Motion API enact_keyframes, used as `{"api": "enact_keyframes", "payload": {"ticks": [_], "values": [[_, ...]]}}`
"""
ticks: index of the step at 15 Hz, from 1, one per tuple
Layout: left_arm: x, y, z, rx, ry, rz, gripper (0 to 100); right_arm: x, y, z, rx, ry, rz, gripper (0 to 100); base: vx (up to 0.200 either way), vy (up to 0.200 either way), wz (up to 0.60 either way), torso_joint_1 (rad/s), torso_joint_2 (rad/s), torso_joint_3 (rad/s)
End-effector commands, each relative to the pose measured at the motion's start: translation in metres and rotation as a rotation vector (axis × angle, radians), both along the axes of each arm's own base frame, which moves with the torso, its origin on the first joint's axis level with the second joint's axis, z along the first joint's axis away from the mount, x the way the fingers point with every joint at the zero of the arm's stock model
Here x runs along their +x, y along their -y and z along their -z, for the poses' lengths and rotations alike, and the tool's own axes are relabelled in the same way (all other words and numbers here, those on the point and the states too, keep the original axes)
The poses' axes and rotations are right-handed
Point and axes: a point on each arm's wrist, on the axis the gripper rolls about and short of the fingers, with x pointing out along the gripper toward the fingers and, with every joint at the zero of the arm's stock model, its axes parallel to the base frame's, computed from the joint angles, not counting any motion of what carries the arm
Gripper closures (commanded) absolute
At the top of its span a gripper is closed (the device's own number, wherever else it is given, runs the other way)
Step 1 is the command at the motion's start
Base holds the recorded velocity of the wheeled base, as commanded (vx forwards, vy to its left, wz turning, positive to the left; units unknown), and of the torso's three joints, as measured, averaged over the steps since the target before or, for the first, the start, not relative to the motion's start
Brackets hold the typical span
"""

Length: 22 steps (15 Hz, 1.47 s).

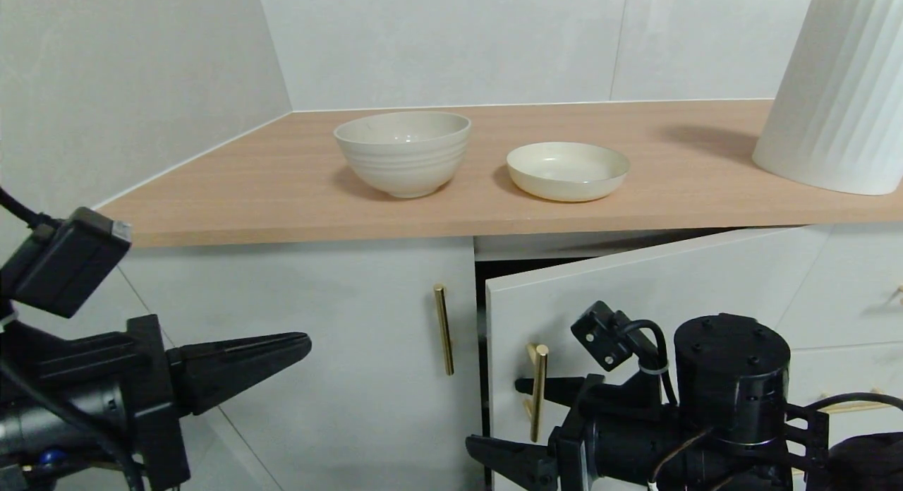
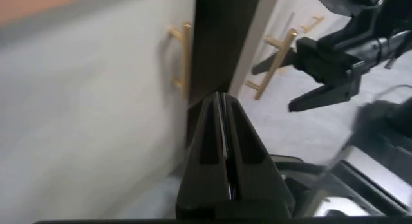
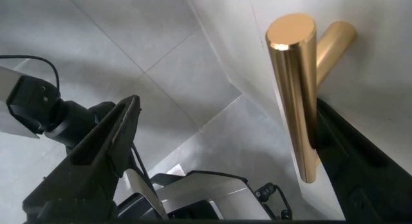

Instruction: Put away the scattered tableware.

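**Crockery on counter, cupboard door ajar**

Bowl (image 1: 402,152) sits on the counter (image 1: 233,195), with the dish (image 1: 568,170) just beside it at 3 o'clock, apart. Both look stiff, glazed, slippery and breakable, so a pinch over the rim seems safest. At the dish's 6 o'clock, the right gripper (image 1: 492,415) gapes astride the door handle (image 1: 537,389), clamping nothing. At the bowl's 8 o'clock, the left gripper (image 1: 300,344) has its fingers pressed together, empty.

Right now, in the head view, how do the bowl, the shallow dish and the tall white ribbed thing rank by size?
1. Tall white ribbed thing: largest, though partly cut off.
2. Bowl: next, clearly deeper.
3. Shallow dish: smallest, nearly as wide as the bowl.
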Motion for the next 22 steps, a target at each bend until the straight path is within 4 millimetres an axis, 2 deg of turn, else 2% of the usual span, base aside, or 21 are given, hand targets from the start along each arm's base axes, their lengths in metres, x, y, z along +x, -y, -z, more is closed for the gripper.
{"api": "enact_keyframes", "payload": {"ticks": [1, 4, 10, 12, 15, 17, 19, 21, 22], "values": [[0.009, 0.011, 0.006, 0.001, -0.043, 0.031, 100, 0.000, 0.000, 0.001, 0.000, 0.000, -0.001, 0, 0.000, 0.000, 0.00, 0.000, 0.00, 0.000], [0.013, 0.017, 0.017, 0.008, -0.089, 0.043, 100, 0.001, -0.001, 0.002, -0.004, -0.003, -0.001, 0, 0.000, 0.000, 0.00, 0.000, 0.00, 0.000], [0.017, 0.029, 0.028, 0.029, -0.143, 0.091, 100, 0.000, -0.001, 0.001, -0.001, -0.001, -0.001, 0, -0.200, 0.000, 0.00, 0.004, 0.00, 0.003], [0.023, 0.034, 0.034, 0.043, -0.169, 0.095, 100, 0.000, 0.000, 0.002, -0.002, -0.006, 0.000, 0, 0.000, 0.000, 0.00, 0.000, 0.00, 0.000], [0.050, 0.054, 0.045, 0.016, -0.146, 0.105, 100, -0.001, 0.001, 0.003, -0.003, -0.016, -0.019, 0, 0.000, 0.000, 0.00, 0.000, 0.00, 0.000], [0.079, 0.078, 0.067, -0.022, -0.130, 0.119, 100, -0.003, 0.003, 0.004, -0.004, -0.022, -0.036, 0, 0.000, 0.000, 0.00, 0.000, 0.00, 0.000], [0.097, 0.093, 0.085, -0.030, -0.115, 0.113, 100, -0.003, 0.003, 0.004, -0.006, -0.022, -0.035, 0, 0.000, 0.000, 0.00, 0.000, 0.00, 0.000], [0.109, 0.110, 0.103, -0.028, -0.101, 0.113, 100, -0.003, 0.004, 0.004, -0.006, -0.022, -0.035, 0, 0.000, 0.000, 0.00, 0.000, 0.00, 0.000], [0.112, 0.114, 0.104, -0.030, -0.096, 0.119, 100, -0.003, 0.004, 0.003, -0.003, -0.020, -0.035, 0, 0.000, 0.000, 0.00, 0.000, 0.00, 0.000]]}}
